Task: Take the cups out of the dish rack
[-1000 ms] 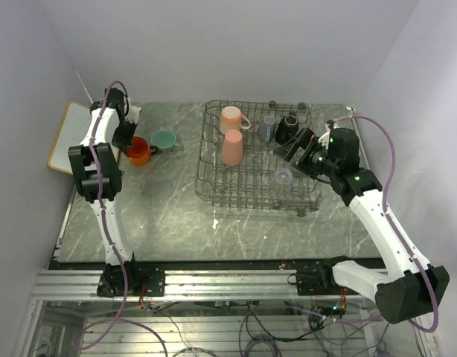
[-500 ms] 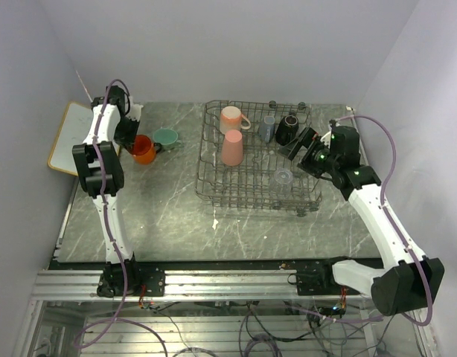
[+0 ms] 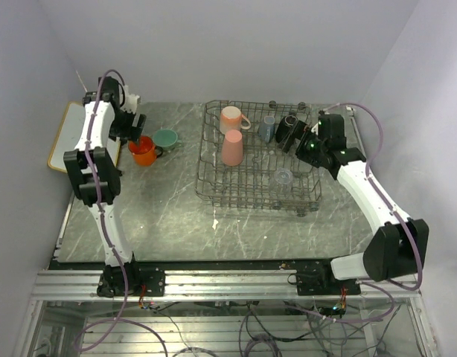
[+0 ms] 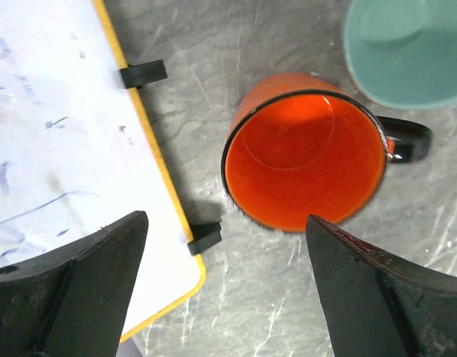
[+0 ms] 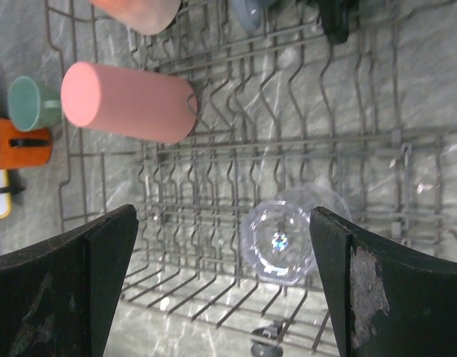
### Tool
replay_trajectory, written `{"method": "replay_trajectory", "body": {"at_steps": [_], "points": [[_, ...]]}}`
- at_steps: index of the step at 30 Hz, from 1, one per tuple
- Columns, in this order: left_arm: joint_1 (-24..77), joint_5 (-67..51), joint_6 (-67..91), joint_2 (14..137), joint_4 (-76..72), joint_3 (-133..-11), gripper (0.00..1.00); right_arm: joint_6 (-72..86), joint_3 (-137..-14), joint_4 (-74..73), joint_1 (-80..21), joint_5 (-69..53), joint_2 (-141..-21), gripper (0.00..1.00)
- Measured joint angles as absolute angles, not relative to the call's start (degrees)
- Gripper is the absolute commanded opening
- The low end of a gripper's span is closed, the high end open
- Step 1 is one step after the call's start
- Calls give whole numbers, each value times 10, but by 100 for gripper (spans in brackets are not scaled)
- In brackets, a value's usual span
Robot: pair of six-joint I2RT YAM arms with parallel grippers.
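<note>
A grey marbled worktop (image 3: 169, 201) lies between pale walls, with two arms bolted at its near edge. The left hand (image 4: 225, 230) hangs with its two fingers spread wide and holds nothing; the orange mug (image 4: 303, 160) stands upright on the worktop directly below it, black handle turned toward the mint green mug (image 4: 407, 48) just beside it. On the orange mug's other side lies one yellow-framed whiteboard (image 4: 57, 149). The right hand (image 5: 222, 223) is over the dish rack (image 3: 202, 156), fingers likewise spread and empty; in its wrist view the clear glass (image 5: 280, 242) shows between them, down on the rack's tines. Five cups sit in the rack: that glass, the tall pink tumbler (image 3: 231, 147), the pale pink mug (image 3: 232, 117), the small grey-blue cup (image 3: 267, 128) and the black mug (image 3: 288, 128). With the two on the worktop, that makes seven cups.
</note>
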State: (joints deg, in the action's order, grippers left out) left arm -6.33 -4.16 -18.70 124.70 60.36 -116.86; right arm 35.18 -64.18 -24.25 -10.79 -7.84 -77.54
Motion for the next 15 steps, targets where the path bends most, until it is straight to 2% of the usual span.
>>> {"method": "replay_trajectory", "body": {"at_steps": [7,15], "points": [[-63,-51,-191,1127,615,-1159,99,296,-737,-249,-121,29,-861,99],[-63,-84,-190,971,613,-1045,99,239,-811,-248,-126,140,-987,86]]}}
